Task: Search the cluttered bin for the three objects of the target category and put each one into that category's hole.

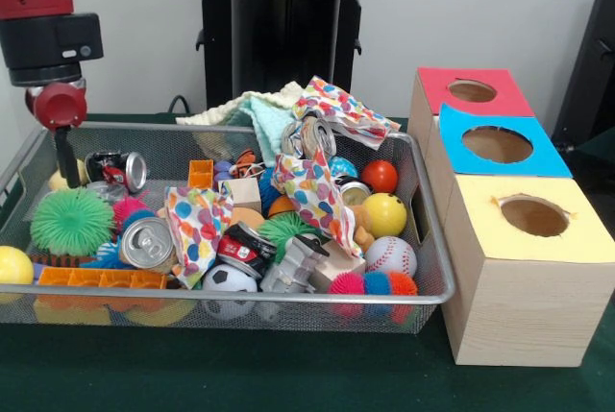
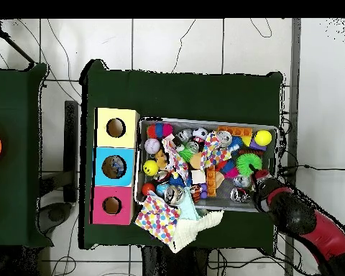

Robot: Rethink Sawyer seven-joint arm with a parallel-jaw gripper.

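Observation:
The silver wire mesh bin (image 1: 288,296) is packed with clutter: crushed cans (image 1: 146,242), a red ball (image 1: 380,176), a yellow ball (image 1: 384,213), a baseball (image 1: 391,256), a soccer ball (image 1: 229,282), a green spiky ball (image 1: 72,222), orange bricks (image 1: 101,278) and polka-dot cloths (image 1: 312,191). My gripper (image 1: 65,177) reaches down into the bin's far left corner, beside a crushed can (image 1: 120,170). In the overhead view the gripper (image 2: 259,181) is at the bin's (image 2: 240,209) right end, next to the green spiky ball (image 2: 248,162). It holds nothing that I can see.
Three wooden boxes with round holes stand in a row against the bin's right side: red top (image 1: 471,92), blue top (image 1: 498,143), yellow top (image 1: 533,215). Pale green and polka-dot cloths (image 2: 182,219) hang over the bin's far rim. The black pedestal (image 1: 283,37) stands behind.

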